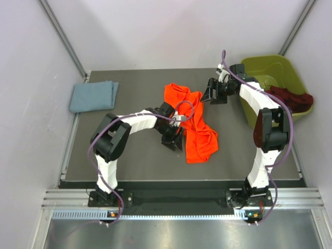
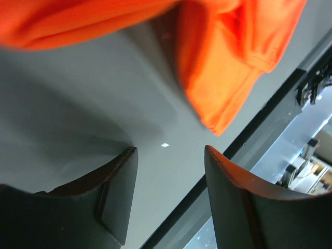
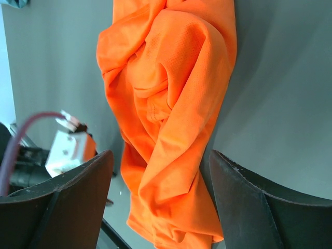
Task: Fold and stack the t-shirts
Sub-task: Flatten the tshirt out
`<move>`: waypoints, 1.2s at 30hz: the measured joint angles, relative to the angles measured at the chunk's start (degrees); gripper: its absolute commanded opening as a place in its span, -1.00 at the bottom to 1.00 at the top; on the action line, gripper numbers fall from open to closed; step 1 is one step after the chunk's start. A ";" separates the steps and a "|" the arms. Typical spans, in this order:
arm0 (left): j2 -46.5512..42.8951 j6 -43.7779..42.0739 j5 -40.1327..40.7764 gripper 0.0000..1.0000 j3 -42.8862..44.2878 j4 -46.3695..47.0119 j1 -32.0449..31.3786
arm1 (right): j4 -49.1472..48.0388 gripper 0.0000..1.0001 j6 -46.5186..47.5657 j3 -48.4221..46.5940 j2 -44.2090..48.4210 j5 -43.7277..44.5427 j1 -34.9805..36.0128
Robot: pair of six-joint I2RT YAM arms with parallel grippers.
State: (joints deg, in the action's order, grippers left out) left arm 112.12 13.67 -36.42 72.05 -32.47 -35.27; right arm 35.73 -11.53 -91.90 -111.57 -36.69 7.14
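The orange t-shirt lies crumpled near the middle of the table, a rumpled band running from its far-left end to a broader lump at the near right; in the right wrist view the orange t-shirt shows deep folds and a seam, bunched rather than spread flat; in the left wrist view a hemmed corner of it rests on the grey surface, with another blurred part across the top of the picture. The left gripper sits at the shirt's near-left edge; in its own camera the left gripper stands part open with bare table between the fingers and no cloth in them, the shirt's corner just beyond. The right gripper is at the shirt's far-right side, just beside its far end; in its camera the right gripper is spread wide, its fingers framing the orange cloth, and whether they touch the cloth cannot be told. A folded blue t-shirt lies flat at the far-left corner of the table, well apart from the orange one. A green bin stands off the table's far-right side, behind the right arm; a dark red garment lies heaped in it, draped over its near-right rim.
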 measured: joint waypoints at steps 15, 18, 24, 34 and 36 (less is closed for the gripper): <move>2.43 -0.07 -3.67 0.15 1.49 2.29 -10.25 | -0.20 0.50 0.83 0.00 0.00 0.22 -1.05; 3.10 0.31 -4.85 0.07 1.57 2.69 -10.93 | -0.33 0.50 0.85 0.00 0.00 0.22 -1.07; 5.25 1.25 -6.32 -0.20 2.89 2.73 -10.82 | -0.90 0.50 0.98 0.33 0.02 0.59 -1.64; 5.88 1.07 -4.42 -0.67 3.28 2.56 -10.73 | -1.95 0.50 0.94 1.92 0.09 1.05 -3.96; 6.05 0.94 -4.13 -0.77 3.30 2.51 -10.64 | -2.10 0.50 0.92 1.90 0.09 1.07 -3.96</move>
State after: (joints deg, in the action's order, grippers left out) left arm 118.17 14.61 -40.56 75.35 -29.95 -45.91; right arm 33.63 -10.61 -90.00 -111.48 -35.62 3.18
